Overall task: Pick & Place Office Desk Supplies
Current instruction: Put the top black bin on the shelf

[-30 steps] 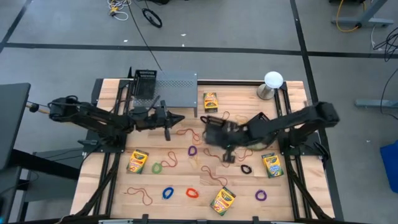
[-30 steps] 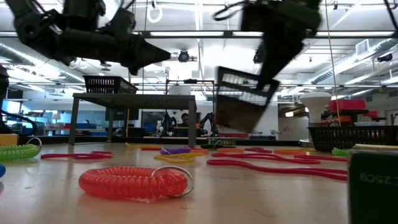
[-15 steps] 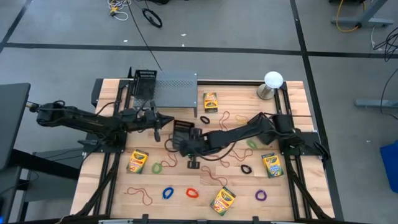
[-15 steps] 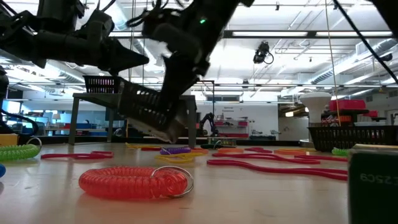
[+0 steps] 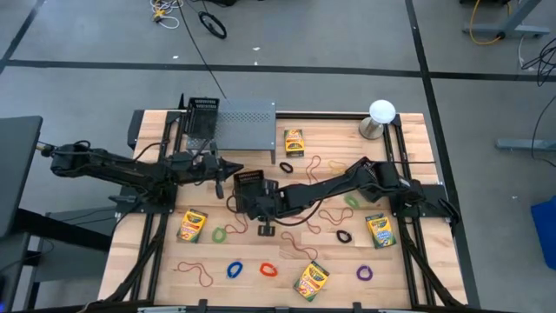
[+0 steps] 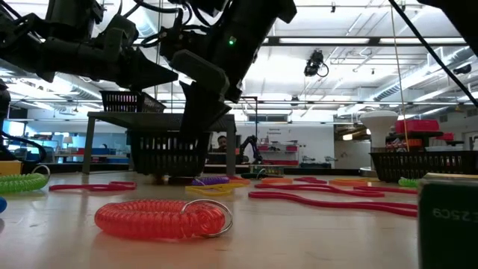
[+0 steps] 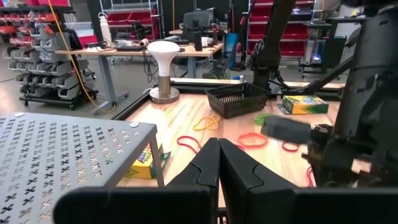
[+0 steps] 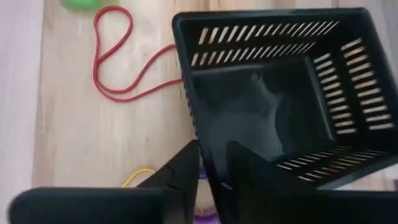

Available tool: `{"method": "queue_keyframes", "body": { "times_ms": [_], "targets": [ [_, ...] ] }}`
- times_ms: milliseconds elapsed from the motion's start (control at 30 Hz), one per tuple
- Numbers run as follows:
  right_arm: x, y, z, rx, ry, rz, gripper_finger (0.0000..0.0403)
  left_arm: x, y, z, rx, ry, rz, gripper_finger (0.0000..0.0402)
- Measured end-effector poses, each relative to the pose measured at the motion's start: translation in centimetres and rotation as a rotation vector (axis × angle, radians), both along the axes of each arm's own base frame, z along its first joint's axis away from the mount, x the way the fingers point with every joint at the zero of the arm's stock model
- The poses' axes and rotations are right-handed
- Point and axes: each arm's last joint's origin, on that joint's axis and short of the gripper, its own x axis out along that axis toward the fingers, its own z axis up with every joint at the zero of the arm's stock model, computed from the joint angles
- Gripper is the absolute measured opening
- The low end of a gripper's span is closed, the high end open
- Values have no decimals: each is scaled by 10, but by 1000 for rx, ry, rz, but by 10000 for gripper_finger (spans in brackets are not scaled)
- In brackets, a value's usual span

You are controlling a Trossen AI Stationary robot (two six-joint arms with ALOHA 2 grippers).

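On the slatted pale-wood table [image 5: 408,261], set on a grey concrete floor crossed by dark lines, coloured rubber-band loops [image 5: 268,269] are scattered from centre to 6 o'clock. Four yellow-and-green cardboard crayon boxes are seen: one at 12 o'clock [image 5: 294,142], one at 8 o'clock [image 5: 192,225], one at 6 o'clock [image 5: 312,279], one at 4 o'clock [image 5: 379,231]. A grey perforated metal shelf [image 5: 244,127] stands at 11 o'clock, a white ball on a metal base [image 5: 380,116] at 1 o'clock.

The right gripper [image 5: 261,209] is extended to the table's centre, its fingers opening around the wall of a small black slotted plastic basket [image 5: 250,183]; the right wrist view shows one finger on each side of that wall [image 8: 205,158] and a red loop [image 8: 121,74] on the wood beside it. The level view alone shows the basket [image 6: 168,153] resting on the table, a coiled red band [image 6: 160,218] in front, and a workshop with ceiling lights behind. The left gripper [image 5: 228,170] is held at 10 o'clock, just beside the basket, its fingers [image 7: 202,165] pressed together on nothing.
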Motion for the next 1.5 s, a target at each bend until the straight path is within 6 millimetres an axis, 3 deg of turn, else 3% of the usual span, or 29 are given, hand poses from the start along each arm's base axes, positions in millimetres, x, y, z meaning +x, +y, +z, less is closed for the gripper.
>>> {"method": "queue_keyframes", "body": {
  "times_ms": [200,367,500,600,800,1000,1167,1300,1500],
  "targets": [
    [-19,5,52,-19,-61,70,118,0,0,0,-17,0,-2,9],
    [-40,3,71,-52,-60,114,65,1,-2,0,-53,-4,-69,9],
    [-68,-1,50,-23,-123,167,9,1,-3,0,-74,-8,-99,9],
    [-95,-7,37,23,-226,186,15,1,-7,-1,-87,-5,-137,9],
    [-146,-36,32,34,-457,125,5,5,-16,4,-150,8,-135,9],
    [-189,-71,9,6,-551,32,4,20,-37,19,-163,187,-58,9],
    [-211,-91,-7,-14,-634,-37,4,35,-55,35,-248,369,-3,9],
    [-223,-95,-18,-18,-664,-53,3,54,-68,39,-345,568,60,9],
    [-235,-93,-32,-9,-670,-45,5,98,-86,48,-386,786,109,17]
  ]
}}
